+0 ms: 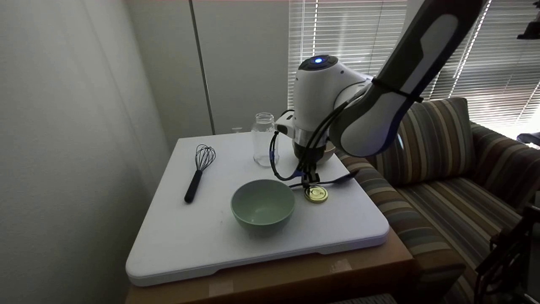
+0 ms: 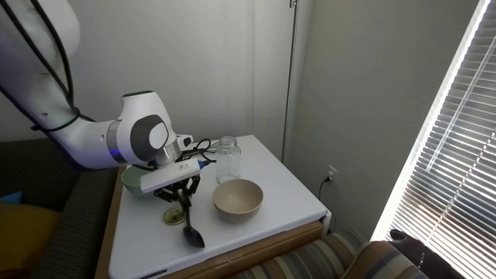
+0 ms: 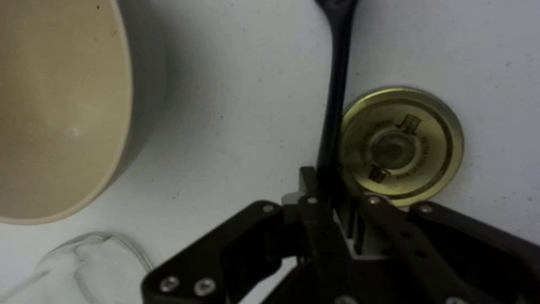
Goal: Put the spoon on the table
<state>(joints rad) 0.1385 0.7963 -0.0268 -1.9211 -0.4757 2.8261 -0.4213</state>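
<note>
The dark spoon (image 1: 345, 178) has a thin handle and shows in both exterior views, with its bowl (image 2: 193, 237) pointing away from the arm. In the wrist view its black handle (image 3: 337, 80) runs up from between the fingers. My gripper (image 3: 331, 181) is shut on the handle; it shows in both exterior views (image 1: 310, 179) (image 2: 185, 197), low over the white table (image 1: 181, 240). The spoon is close above the table or touching it; I cannot tell which. The handle's end is partly hidden by the fingers.
A gold lid (image 3: 426, 169) lies right beside the handle. A tan bowl (image 2: 237, 201) and a clear glass jar (image 2: 228, 161) stand nearby. A green bowl (image 1: 262, 207) is near the front. A black whisk (image 1: 194, 183) lies across the table. A striped sofa (image 1: 405, 228) borders one side.
</note>
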